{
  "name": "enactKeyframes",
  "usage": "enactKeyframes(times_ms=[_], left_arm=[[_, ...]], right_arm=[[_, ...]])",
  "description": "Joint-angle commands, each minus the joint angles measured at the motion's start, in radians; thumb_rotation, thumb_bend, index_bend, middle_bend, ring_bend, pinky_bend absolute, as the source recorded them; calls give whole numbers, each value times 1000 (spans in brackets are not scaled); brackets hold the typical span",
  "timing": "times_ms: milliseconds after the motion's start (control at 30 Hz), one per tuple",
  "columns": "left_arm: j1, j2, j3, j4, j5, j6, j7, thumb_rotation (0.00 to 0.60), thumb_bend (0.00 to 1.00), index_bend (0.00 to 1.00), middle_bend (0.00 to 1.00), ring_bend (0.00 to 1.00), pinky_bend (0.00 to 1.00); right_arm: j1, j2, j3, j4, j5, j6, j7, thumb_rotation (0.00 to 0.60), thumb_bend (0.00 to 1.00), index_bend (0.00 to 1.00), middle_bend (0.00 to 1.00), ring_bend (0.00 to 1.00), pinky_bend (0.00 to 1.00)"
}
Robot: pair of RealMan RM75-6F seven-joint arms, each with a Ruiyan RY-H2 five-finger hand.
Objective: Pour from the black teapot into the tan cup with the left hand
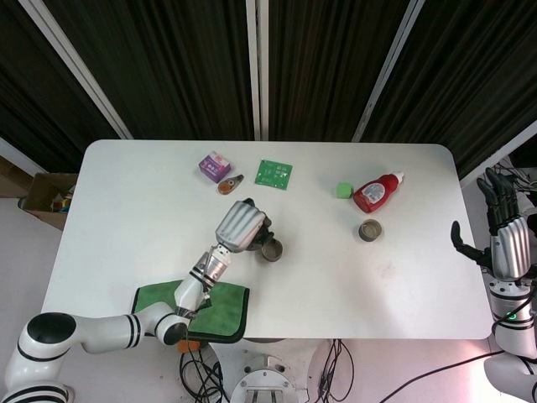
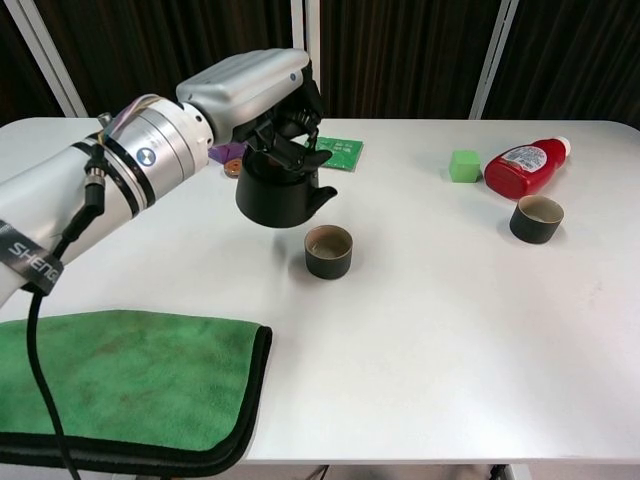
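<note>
My left hand [image 2: 250, 90] grips the black teapot [image 2: 282, 197] from above and holds it upright, a little above the table. Its short spout points right, toward the tan cup [image 2: 329, 250], which stands just right of and below the pot with liquid in it. No stream runs from the spout. In the head view the left hand [image 1: 239, 227] covers most of the teapot, and the tan cup [image 1: 271, 249] shows beside it. My right hand [image 1: 503, 235] hangs off the table's right edge, fingers apart and holding nothing.
A second dark cup [image 2: 536, 218] stands at the right by a red sauce bottle [image 2: 522, 165] and a green cube [image 2: 464, 165]. A green cloth [image 2: 120, 375] lies at the front left. A green circuit board [image 1: 273, 174] and a purple box [image 1: 215, 165] sit at the back.
</note>
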Motion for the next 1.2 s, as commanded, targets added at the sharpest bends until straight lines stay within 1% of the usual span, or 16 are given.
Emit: enactKeyframes(times_ms=[33,200,433,567,800,1200], left_arm=[[18,18,-15,-16,-18,7,-46,600,337,974,1000,902,481],[58,61,-15,-25,-32,28,-97,600,337,974,1000,902,481],[113,84,16,11,-27,57,-167,600,337,974,1000,902,481],[142,72,35,59,-13,77,-221,600,337,974,1000,902,481],[169,35,44,149,16,115,-307,600,338,974,1000,901,482],[202,-8,65,286,31,114,-382,600,337,974,1000,900,485]], right_arm=[[1,-1,0,2,0,-1,2,600,477,0,6,0,0],[2,-1,1,2,-1,0,2,600,477,0,6,0,0],[6,0,-1,-11,-7,-1,-12,600,477,0,6,0,0],[7,2,-1,-20,-9,0,-23,600,477,0,6,0,0],[7,8,-3,-37,-13,-3,-36,600,477,0,7,0,0],[6,1,-7,-36,-8,-13,-42,600,477,0,7,0,0]])
